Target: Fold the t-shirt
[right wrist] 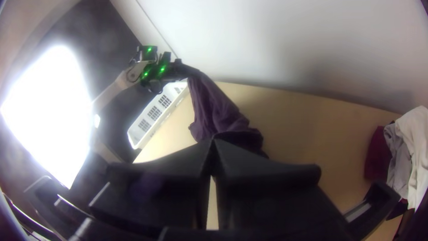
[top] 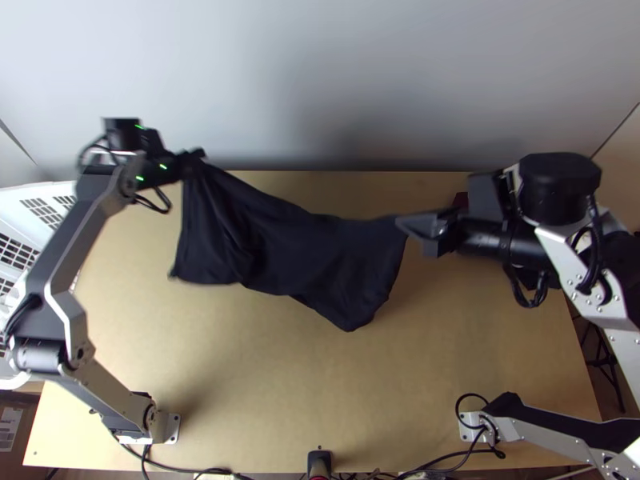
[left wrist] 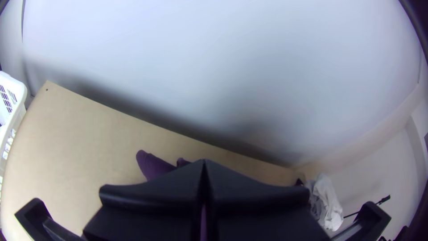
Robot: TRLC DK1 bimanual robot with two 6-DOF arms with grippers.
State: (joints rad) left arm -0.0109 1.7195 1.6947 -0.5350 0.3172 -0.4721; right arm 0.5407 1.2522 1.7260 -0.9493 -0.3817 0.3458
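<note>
Shirt (top: 320, 248): over the counter (top: 360, 384)
Basket (right wrist: 138, 137): at its left edge
Clothes (right wrist: 417, 138): at its far right
Wall (top: 320, 80): behind the counter

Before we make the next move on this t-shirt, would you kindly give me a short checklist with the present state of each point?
1. Left gripper has hold of the cloth: ok, shut on an upper corner.
2. Right gripper has hold of the cloth: ok, its fingertips closed at the opposite end.
3. T-shirt laid flat on the table: not ok, it is strung between the grippers.
4. Cloth free of creases: not ok, folds run down the left gripper's side.
5. Gripped parts are matching shoulders or hem corners: cannot tell.
6. Dark red cloth kept apart from the t-shirt: ok, bare table lies between them.
</note>
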